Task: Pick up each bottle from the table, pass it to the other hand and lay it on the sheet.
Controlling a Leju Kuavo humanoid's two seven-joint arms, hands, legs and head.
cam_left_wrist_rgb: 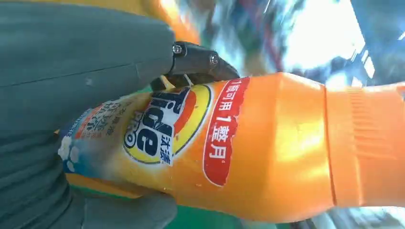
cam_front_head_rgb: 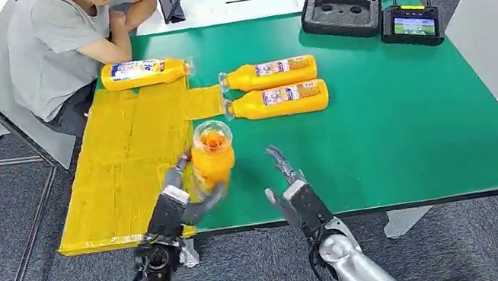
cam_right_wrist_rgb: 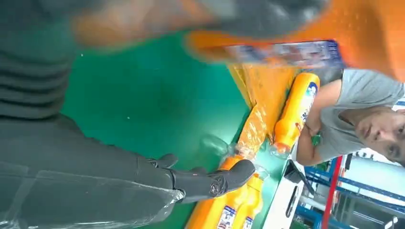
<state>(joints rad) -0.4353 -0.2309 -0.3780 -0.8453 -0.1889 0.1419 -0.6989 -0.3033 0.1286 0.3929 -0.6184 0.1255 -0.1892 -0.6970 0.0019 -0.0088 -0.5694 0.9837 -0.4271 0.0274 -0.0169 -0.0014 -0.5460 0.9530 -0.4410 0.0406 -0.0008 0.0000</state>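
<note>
Green worktop, lower centre: left hand grips orange bottle upright; right hand beside it, fingers spread, holding nothing.

My left hand grips the orange bottle around its labelled body, a dark fingertip pressing just above the label (background too blurred to read).

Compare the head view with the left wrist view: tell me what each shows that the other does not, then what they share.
Head view alone: the yellow sheet with one bottle at its far edge, two bottles lying on the green table, a seated person, and the empty right hand. Left wrist view alone: the held bottle's label up close. Both: the left hand gripping the held bottle.
</note>
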